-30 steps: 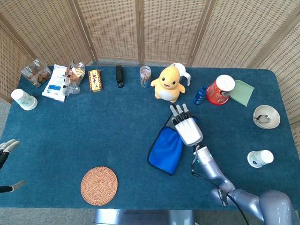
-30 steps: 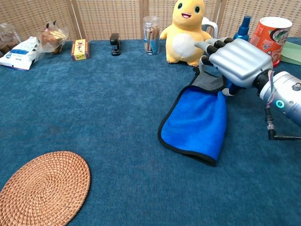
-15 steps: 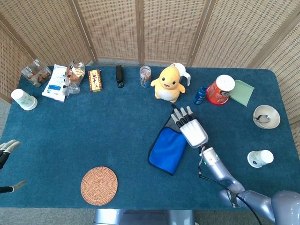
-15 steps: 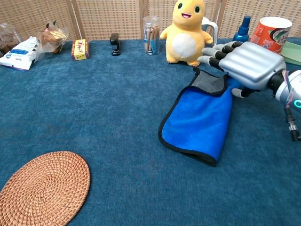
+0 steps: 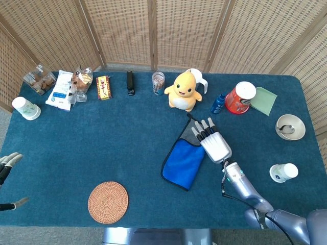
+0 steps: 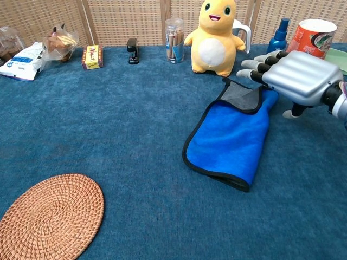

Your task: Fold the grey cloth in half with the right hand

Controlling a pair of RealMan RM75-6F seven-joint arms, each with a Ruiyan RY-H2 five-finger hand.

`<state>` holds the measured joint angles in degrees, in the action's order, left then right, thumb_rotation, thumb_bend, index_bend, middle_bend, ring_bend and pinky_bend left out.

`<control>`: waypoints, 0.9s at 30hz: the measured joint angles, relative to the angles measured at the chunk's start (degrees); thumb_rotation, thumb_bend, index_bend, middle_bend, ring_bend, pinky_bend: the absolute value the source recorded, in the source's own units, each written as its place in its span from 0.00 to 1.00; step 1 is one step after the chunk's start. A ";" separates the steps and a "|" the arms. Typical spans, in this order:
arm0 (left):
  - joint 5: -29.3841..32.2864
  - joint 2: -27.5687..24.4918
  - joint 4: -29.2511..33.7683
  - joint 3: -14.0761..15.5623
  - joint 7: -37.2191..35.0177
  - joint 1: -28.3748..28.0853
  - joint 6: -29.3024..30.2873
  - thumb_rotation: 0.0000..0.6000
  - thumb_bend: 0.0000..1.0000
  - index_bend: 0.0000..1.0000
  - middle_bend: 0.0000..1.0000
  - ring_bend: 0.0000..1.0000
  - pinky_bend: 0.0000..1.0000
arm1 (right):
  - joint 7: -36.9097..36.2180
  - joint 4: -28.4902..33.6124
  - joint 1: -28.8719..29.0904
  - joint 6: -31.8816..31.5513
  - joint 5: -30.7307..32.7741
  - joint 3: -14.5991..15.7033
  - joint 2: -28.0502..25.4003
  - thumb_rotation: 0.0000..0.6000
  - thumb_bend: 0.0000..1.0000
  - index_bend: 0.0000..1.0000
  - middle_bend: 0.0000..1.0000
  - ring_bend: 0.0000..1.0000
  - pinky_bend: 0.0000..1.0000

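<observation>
The cloth lies folded on the blue table, its blue side up with a strip of its grey side showing at the far end. My right hand hovers at the cloth's far right corner, palm down, fingers spread and holding nothing. It stands just over the cloth's edge. My left hand shows only as fingertips at the left edge of the head view, apart and empty.
A yellow duck toy stands just beyond the cloth. A blue bottle, a red cup, a bowl and a paper cup sit to the right. A woven coaster lies front left; snacks line the far edge.
My right hand has drawn back to the right. More of the grey strip shows now. The cloth's far right part has shifted to the right.
</observation>
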<state>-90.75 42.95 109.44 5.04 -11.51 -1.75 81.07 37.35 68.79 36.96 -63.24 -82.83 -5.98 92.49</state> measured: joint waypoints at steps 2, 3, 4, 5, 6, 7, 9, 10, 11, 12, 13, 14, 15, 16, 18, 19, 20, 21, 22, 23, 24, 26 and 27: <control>-0.01 0.04 0.00 0.01 0.12 -0.03 -0.08 1.00 0.12 0.00 0.00 0.00 0.00 | -0.73 0.33 -0.02 -0.37 -0.17 -0.10 -0.03 1.00 0.00 0.00 0.00 0.00 0.17; 0.00 0.05 0.01 0.02 0.17 -0.05 -0.12 1.00 0.12 0.00 0.00 0.00 0.00 | -0.92 0.43 0.00 -0.63 -0.33 -0.15 -0.03 1.00 0.00 0.00 0.00 0.00 0.17; 0.02 0.07 0.03 0.02 0.22 -0.07 -0.17 1.00 0.12 0.00 0.00 0.00 0.00 | -0.93 0.56 0.06 -1.02 -0.58 -0.27 -0.02 1.00 0.00 0.00 0.00 0.00 0.17; 0.09 0.08 0.04 0.01 0.26 -0.07 -0.17 1.00 0.12 0.00 0.00 0.00 0.00 | -0.80 0.68 0.16 -1.39 -0.84 -0.39 0.03 1.00 0.00 0.00 0.00 0.00 0.17; 0.17 0.08 0.05 -0.01 0.26 -0.06 -0.17 1.00 0.12 0.00 0.00 0.00 0.00 | -0.60 0.90 0.30 -1.78 -1.20 -0.51 0.10 1.00 0.00 0.00 0.00 0.00 0.17; 0.22 0.09 0.06 -0.03 0.26 -0.07 -0.17 1.00 0.12 0.00 0.00 0.00 0.00 | -0.24 1.25 0.47 -2.13 -1.55 -0.64 0.22 1.00 0.00 0.00 0.00 0.00 0.17; 0.25 0.11 0.06 -0.03 0.37 -0.10 -0.26 1.00 0.12 0.00 0.00 0.00 0.00 | 0.44 1.45 0.71 -2.27 -1.76 -0.75 0.39 1.00 0.00 0.00 0.00 0.00 0.17; 0.26 0.14 0.06 -0.03 0.43 -0.12 -0.31 1.00 0.12 0.00 0.00 0.00 0.00 | 1.02 1.61 0.95 -2.37 -1.86 -0.95 0.63 1.00 0.00 0.00 0.00 0.00 0.17; 0.27 0.17 0.07 -0.03 0.48 -0.15 -0.37 1.00 0.12 0.00 0.00 0.00 0.00 | 1.16 1.72 1.05 -2.40 -1.86 -1.07 0.74 1.00 0.00 0.00 0.00 0.00 0.17; 0.28 0.17 0.07 -0.02 0.51 -0.16 -0.39 1.00 0.12 0.00 0.00 0.00 0.00 | 1.27 1.93 1.16 -2.41 -1.80 -1.26 0.88 1.00 0.00 0.00 0.00 0.00 0.17; 0.28 0.18 0.08 -0.02 0.53 -0.16 -0.40 1.00 0.12 0.00 0.00 0.00 0.00 | 1.34 2.26 1.32 -2.41 -1.60 -1.58 1.07 1.00 0.00 0.00 0.00 0.00 0.17; 0.32 0.18 0.09 -0.03 0.54 -0.16 -0.39 1.00 0.12 0.00 0.00 0.00 0.00 | 1.50 2.43 1.44 -2.39 -1.47 -1.78 1.18 1.00 0.00 0.00 0.00 0.00 0.17; 0.37 0.19 0.10 -0.05 0.54 -0.17 -0.39 1.00 0.12 0.00 0.00 0.00 0.00 | 1.74 2.54 1.56 -2.35 -1.35 -1.91 1.29 1.00 0.00 0.00 0.00 0.00 0.17; 0.42 0.19 0.10 -0.07 0.54 -0.18 -0.40 1.00 0.12 0.00 0.00 0.00 0.00 | 2.08 2.66 1.73 -2.28 -1.21 -2.06 1.46 1.00 0.00 0.00 0.00 0.00 0.17; 0.51 0.17 0.10 -0.10 0.50 -0.20 -0.44 1.00 0.12 0.00 0.00 0.00 0.00 | 2.66 2.73 1.97 -2.13 -0.91 -2.29 1.86 1.00 0.00 0.00 0.00 0.00 0.17; 0.51 0.16 0.08 -0.10 0.47 -0.21 -0.45 1.00 0.12 0.00 0.00 0.00 0.00 | 2.91 2.73 2.09 -2.04 -0.64 -2.43 2.22 1.00 0.00 0.00 0.00 0.00 0.17; 0.49 0.16 0.06 -0.10 0.42 -0.21 -0.45 1.00 0.12 0.00 0.00 0.00 0.00 | 3.06 2.69 2.16 -1.99 -0.44 -2.52 2.48 1.00 0.00 0.00 0.00 0.00 0.17; 0.48 0.16 0.05 -0.09 0.40 -0.21 -0.45 1.00 0.12 0.00 0.00 0.00 0.00 | 3.17 2.64 2.21 -1.95 -0.25 -2.59 2.71 1.00 0.00 0.00 0.00 0.00 0.17; 0.47 0.15 0.04 -0.09 0.37 -0.21 -0.45 1.00 0.12 0.00 0.00 0.00 0.00 | 3.28 2.48 2.26 -1.87 -0.04 -2.64 3.09 1.00 0.00 0.00 0.00 0.00 0.17; 0.45 0.14 0.04 -0.08 0.31 -0.21 -0.46 1.00 0.12 0.00 0.00 0.00 0.00 | 3.36 2.28 2.31 -1.78 0.13 -2.67 3.41 1.00 0.00 0.00 0.00 0.00 0.17; 0.42 0.12 0.03 -0.07 0.25 -0.21 -0.46 1.00 0.12 0.00 0.00 0.00 0.00 | 3.41 2.01 2.37 -1.68 0.31 -2.69 3.76 1.00 0.00 0.00 0.00 0.00 0.17; 0.42 0.08 -0.02 -0.07 0.03 -0.20 -0.42 1.00 0.12 0.00 0.00 0.00 0.00 | 3.46 1.25 2.48 -1.45 0.69 -2.71 4.52 1.00 0.00 0.00 0.00 0.00 0.17; 0.44 0.06 -0.06 -0.08 -0.05 -0.19 -0.39 1.00 0.12 0.00 0.00 0.00 0.00 | 3.47 0.90 2.53 -1.39 0.80 -2.71 4.80 1.00 0.00 0.00 0.00 0.00 0.17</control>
<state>-90.30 43.01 109.38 4.96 -11.56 -1.94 80.67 40.82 69.69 39.49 -64.63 -82.03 -8.69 97.29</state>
